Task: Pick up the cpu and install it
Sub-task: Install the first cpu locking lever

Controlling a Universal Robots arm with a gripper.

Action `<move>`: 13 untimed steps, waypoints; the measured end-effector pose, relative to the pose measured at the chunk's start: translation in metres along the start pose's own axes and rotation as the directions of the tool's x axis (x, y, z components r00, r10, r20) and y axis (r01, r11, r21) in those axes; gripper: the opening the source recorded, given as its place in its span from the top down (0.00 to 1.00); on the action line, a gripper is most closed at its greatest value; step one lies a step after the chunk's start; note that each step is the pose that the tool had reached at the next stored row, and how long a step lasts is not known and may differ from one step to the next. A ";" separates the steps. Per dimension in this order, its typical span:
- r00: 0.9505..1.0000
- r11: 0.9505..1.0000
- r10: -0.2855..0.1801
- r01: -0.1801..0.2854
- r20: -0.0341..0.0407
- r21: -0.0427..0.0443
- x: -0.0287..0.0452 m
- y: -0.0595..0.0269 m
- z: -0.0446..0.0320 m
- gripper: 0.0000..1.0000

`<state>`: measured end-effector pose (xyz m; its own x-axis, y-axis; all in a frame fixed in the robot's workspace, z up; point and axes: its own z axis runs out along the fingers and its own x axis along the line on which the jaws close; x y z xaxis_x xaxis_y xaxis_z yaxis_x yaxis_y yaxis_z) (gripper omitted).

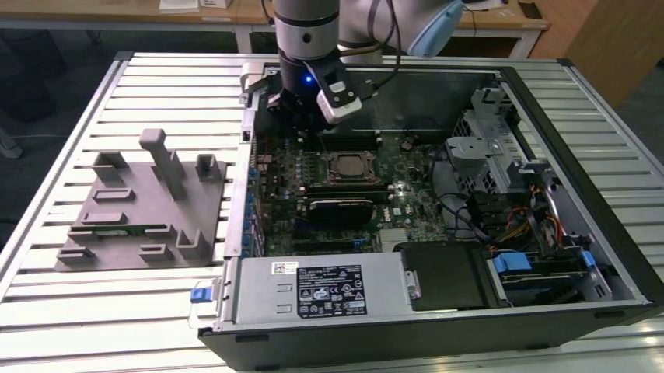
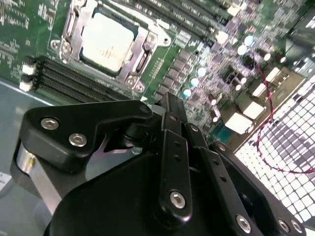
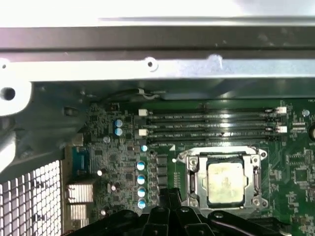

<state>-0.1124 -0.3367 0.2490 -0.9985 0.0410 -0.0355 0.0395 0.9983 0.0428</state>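
The cpu lies flat in the motherboard's metal-framed socket inside the open computer case, its silvery top facing up. Both wrist views show it seated in the socket frame, cpu and cpu. My gripper hangs above the board toward the case's back wall, up and to the exterior view's left of the socket, not touching the chip. Its black fingers are together with nothing between them, gripper and gripper.
A grey fixture block with posts and slots stands on the slatted table at the exterior view's left. Memory slots run beside the socket. A power supply, a drive cage and cables crowd the case.
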 end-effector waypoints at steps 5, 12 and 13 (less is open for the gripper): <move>1.000 0.999 0.002 -0.002 -0.002 -0.043 0.0044 -0.0006 -0.0001 0.89; 1.000 0.992 0.005 -0.005 -0.005 -0.129 0.0068 -0.0010 -0.0003 0.89; 1.000 0.990 0.005 -0.006 -0.006 -0.140 0.0068 -0.0010 -0.0003 0.89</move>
<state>-0.1193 -0.3374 0.2490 -0.9985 0.0457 -0.0296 0.0396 0.9825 0.1821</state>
